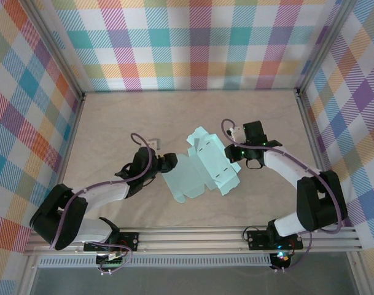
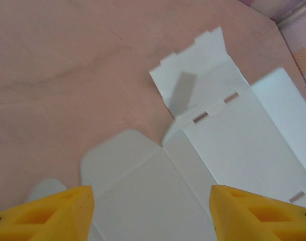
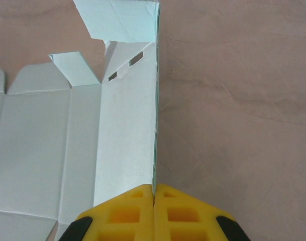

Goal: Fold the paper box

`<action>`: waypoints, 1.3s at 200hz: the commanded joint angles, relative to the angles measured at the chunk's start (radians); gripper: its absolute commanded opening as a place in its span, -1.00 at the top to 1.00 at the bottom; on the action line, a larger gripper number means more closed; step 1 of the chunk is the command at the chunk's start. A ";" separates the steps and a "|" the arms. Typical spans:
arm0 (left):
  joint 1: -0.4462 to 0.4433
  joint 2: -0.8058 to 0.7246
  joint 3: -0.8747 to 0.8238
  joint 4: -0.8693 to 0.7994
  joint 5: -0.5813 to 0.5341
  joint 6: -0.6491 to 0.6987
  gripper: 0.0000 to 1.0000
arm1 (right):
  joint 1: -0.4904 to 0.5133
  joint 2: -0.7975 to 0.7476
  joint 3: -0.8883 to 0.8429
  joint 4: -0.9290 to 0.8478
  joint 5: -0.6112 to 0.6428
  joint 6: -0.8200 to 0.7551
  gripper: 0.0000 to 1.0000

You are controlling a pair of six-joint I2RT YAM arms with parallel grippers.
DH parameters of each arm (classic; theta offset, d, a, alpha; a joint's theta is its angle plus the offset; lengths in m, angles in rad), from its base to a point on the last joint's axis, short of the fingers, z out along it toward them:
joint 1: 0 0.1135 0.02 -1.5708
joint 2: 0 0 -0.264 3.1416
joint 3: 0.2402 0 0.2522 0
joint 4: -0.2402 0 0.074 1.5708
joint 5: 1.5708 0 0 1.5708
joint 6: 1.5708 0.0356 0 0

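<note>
Mint-green card: that is the paper box (image 1: pixel 202 169). From above it lies in the middle of the picture on the wooden table (image 1: pixel 113 123), and it is mostly a flat sheet with flaps. It sits between my two claws. My left claw (image 1: pixel 169 161) is at its left edge and my right claw (image 1: pixel 241 149) is at its right edge. The long strip by my right claw runs from upper left to lower right.

In my left wrist view the card lies flat and spreads from the bottom middle to the upper right. My yellow left fingers (image 2: pixel 57 211) are wide apart in the bottom corners, with only the sheet showing under the gap. I cannot tell if they touch it.

In my right wrist view my yellow right fingers (image 3: pixel 122 216) are pressed together at the bottom middle, pinching the edge of one long panel. That panel is lifted off the table and runs straight away from the claw, from bottom to top of the frame. The rest of the sheet lies flat to its left — so I think the fold has to tip that way, while my left claw is open above the flat part.
</note>
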 commanded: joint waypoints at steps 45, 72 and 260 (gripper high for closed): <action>0.216 0.024 0.059 -0.091 0.071 0.069 -0.33 | 0.184 -0.109 -0.042 0.070 0.320 -0.303 1.00; 0.287 0.059 0.090 -0.073 0.105 0.073 -0.34 | 0.260 -0.119 -0.052 0.108 0.520 -0.402 1.00; 0.347 0.358 0.294 0.028 0.267 0.117 -0.65 | 0.584 0.056 -0.275 0.764 1.186 -0.930 1.00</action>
